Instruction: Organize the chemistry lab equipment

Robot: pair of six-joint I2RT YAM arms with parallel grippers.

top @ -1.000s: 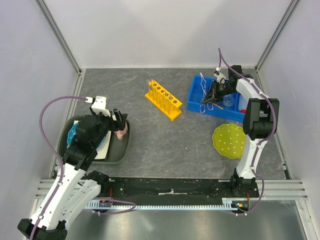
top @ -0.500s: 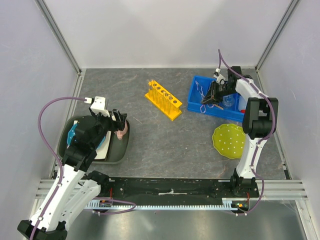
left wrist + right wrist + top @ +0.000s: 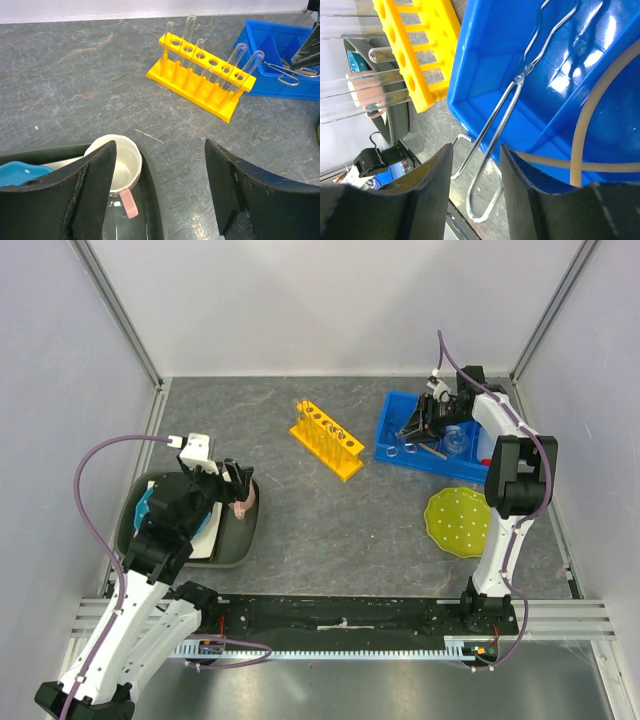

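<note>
a: lower left?
b: left gripper spread open above cream mug. yellow rack mid-frame, well apart.
a: upper right?
b: right gripper jaws parted; tongs lie loose just below, in blue bin, loops over rim.

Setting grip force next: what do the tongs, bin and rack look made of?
Tongs: thin bare metal wire, silvery with glints. Bin: glossy blue plastic, strong highlights on its walls. Rack: probably moulded yellow plastic, opaque, evenly coloured, slight sheen.
</note>
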